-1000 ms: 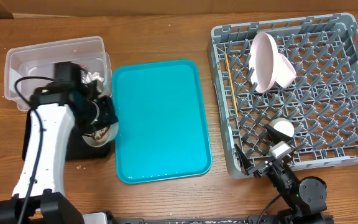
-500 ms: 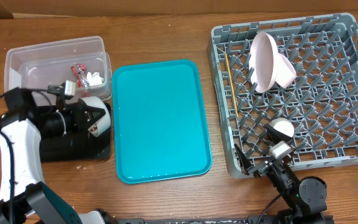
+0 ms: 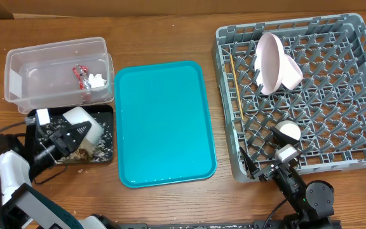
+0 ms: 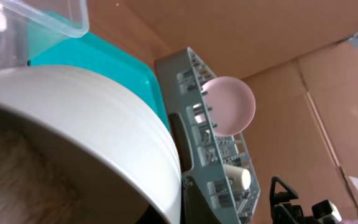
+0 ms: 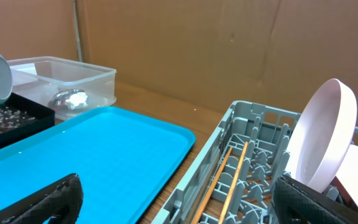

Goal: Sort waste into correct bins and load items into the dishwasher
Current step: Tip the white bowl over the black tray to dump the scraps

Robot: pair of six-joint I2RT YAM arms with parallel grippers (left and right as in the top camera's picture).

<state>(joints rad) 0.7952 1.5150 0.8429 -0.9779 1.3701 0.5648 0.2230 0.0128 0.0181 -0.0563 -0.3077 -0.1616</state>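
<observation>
Over the black tray (image 3: 109, 127), at the near-left of the counter (image 3: 170, 32), our left claw (image 3: 67, 136) grips the whitish bowl (image 3: 81, 121), which is tipped on its side well above the tray floor. White scraps (image 3: 81, 151) with a brown lump lie under and around it. We cannot tell whether anything clings inside the bowl. To do this step well, we judge, we should hold the mouth turned down within the tray's walls until the grains drop. Then we level the bowl before lifting, so nothing spills on the wood.

Just behind the tray stands the clear tub (image 3: 56, 44), holding the red wrapper (image 3: 79, 72) and the tissue (image 3: 96, 80). Its taller wall is the edge to clear. To the right, the flat teal tray (image 3: 164, 121) leaves open room for a carry. Beyond it, the dish rack (image 3: 335, 95) holds the plate (image 3: 269, 63) upright, the chopsticks (image 3: 236, 86) along its left side and the cup (image 3: 289, 131) near the front. Free pegs show at the centre and right. Our right claw (image 5: 176, 182) rests spread open by the rack's front-left corner, so we pass above it.
</observation>
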